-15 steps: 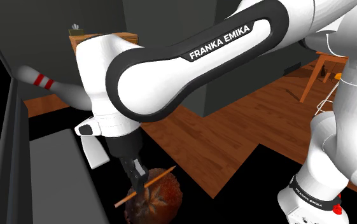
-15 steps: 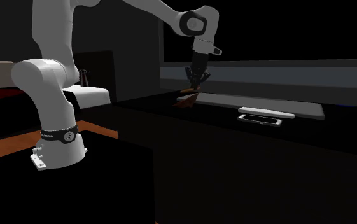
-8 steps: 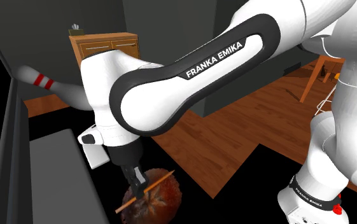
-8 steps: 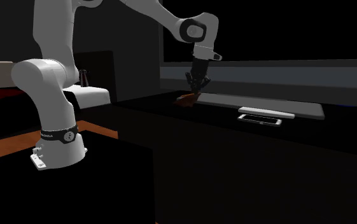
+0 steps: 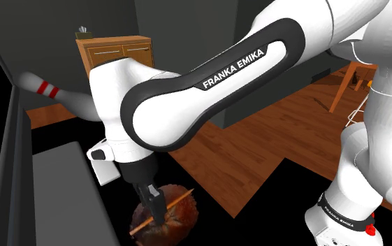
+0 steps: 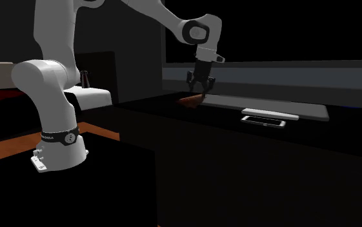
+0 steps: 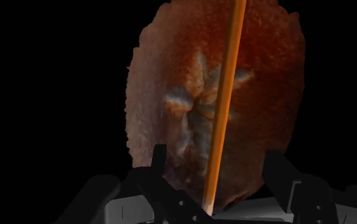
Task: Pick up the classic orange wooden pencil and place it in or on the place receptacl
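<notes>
The orange pencil (image 7: 224, 108) lies across a reddish-brown round dish (image 7: 158, 83) that has a pale star-shaped mark at its middle. My black gripper (image 7: 216, 156) hangs just over the dish, open, its fingers (image 7: 160, 167) standing apart on either side of the pencil without touching it. In the shoulder view the gripper (image 5: 154, 210) points down at the dish (image 5: 184, 215), with the pencil (image 5: 177, 203) slanting across it. In the second exterior view the gripper (image 6: 200, 89) hovers above the dish (image 6: 189, 100) on the dark counter.
A white flat phone-like slab (image 6: 263, 120) and a long grey bar (image 6: 270, 115) lie on the counter, toward the second exterior view's right. A grey panel (image 5: 54, 199) lies beside the dish. A bowling pin (image 5: 47, 89) and a wooden dresser (image 5: 114, 47) stand behind the arm.
The gripper came down over the dish with the pencil clasped, then its fingers spread. The pencil has left the grip and rests on the dish.
</notes>
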